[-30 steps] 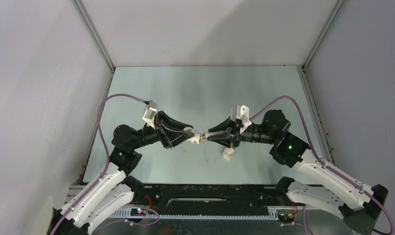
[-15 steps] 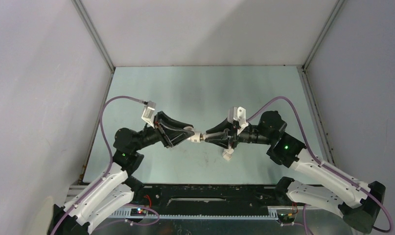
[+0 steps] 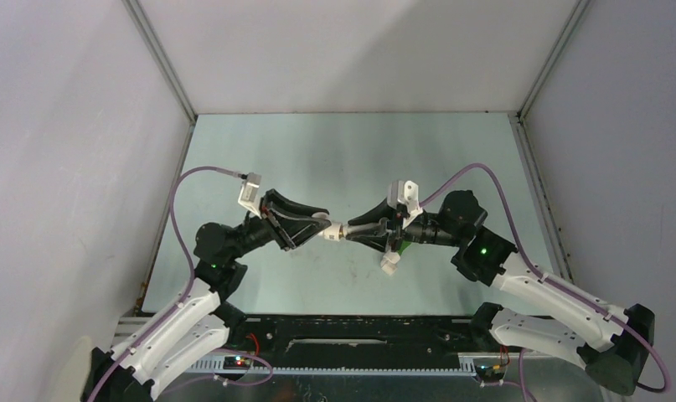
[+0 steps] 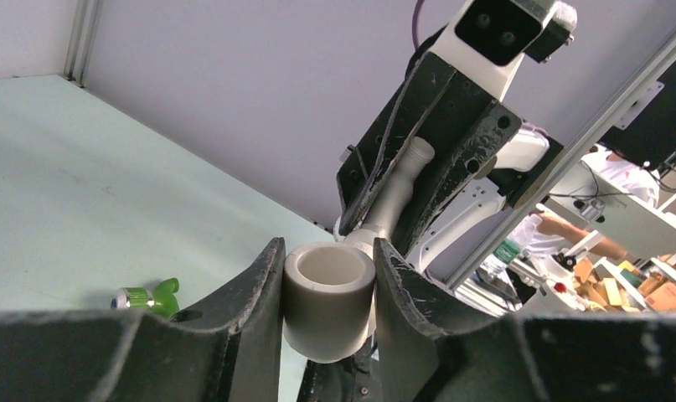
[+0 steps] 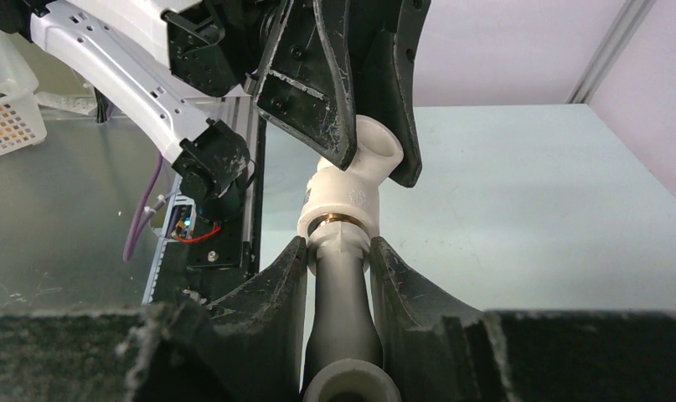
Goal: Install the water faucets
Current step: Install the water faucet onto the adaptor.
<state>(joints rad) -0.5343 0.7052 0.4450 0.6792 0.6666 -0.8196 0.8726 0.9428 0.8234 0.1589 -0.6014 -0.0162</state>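
Note:
My left gripper (image 3: 326, 228) is shut on a short white pipe fitting (image 3: 334, 234), whose open socket shows between its fingers in the left wrist view (image 4: 328, 293). My right gripper (image 3: 353, 232) is shut on the white faucet (image 5: 343, 293) by its body. The faucet's end meets the fitting (image 5: 344, 193) at a brass ring. Both parts are held end to end above the table's middle. The green faucet (image 4: 146, 297) lies on the table and peeks out under the right gripper (image 3: 410, 237).
A second white pipe fitting (image 3: 390, 265) lies on the pale green table (image 3: 334, 159) just below the right gripper. Grey walls close in the left, back and right. The black base rail (image 3: 351, 331) runs along the near edge.
Both grippers have shifted slightly to the left, keeping the fitting and the white faucet pressed end to end. Both stay shut.

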